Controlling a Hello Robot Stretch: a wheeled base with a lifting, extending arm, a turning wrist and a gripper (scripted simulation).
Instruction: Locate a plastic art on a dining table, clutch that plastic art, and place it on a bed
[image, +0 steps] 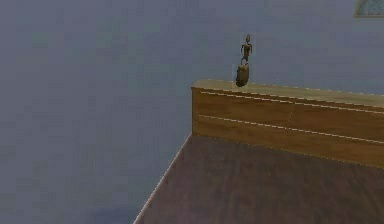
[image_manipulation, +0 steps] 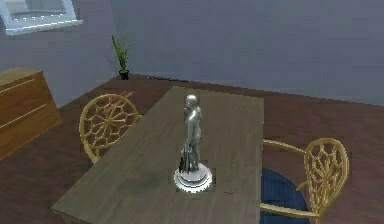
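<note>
Arm side view: claw's state cannot be told here, spread or pressed together. The plastic art (image_manipulation: 191, 140), a silvery standing figure on a round base, is standing upright on the dining worktop (image_manipulation: 228, 112), toward its near end and roughly midway between the long edges, nothing else lying beside it. A wicker chair (image_manipulation: 106, 122) is sitting at the worktop's left long edge, and another wicker chair with a blue seat (image_manipulation: 318, 178) at the right edge near the near corner. A potted plant (image_manipulation: 122, 56) is standing by the far wall.

In the forward view, a wooden sideboard (image: 290, 120) is carrying a small dark figurine (image: 244, 62) at its left end.

Step, as I judge it: locating looks done, and the reach is coming up. The next move likely calls for lifting and extending the arm over the near edge to the figure, low on the body, without tipping it.
</note>
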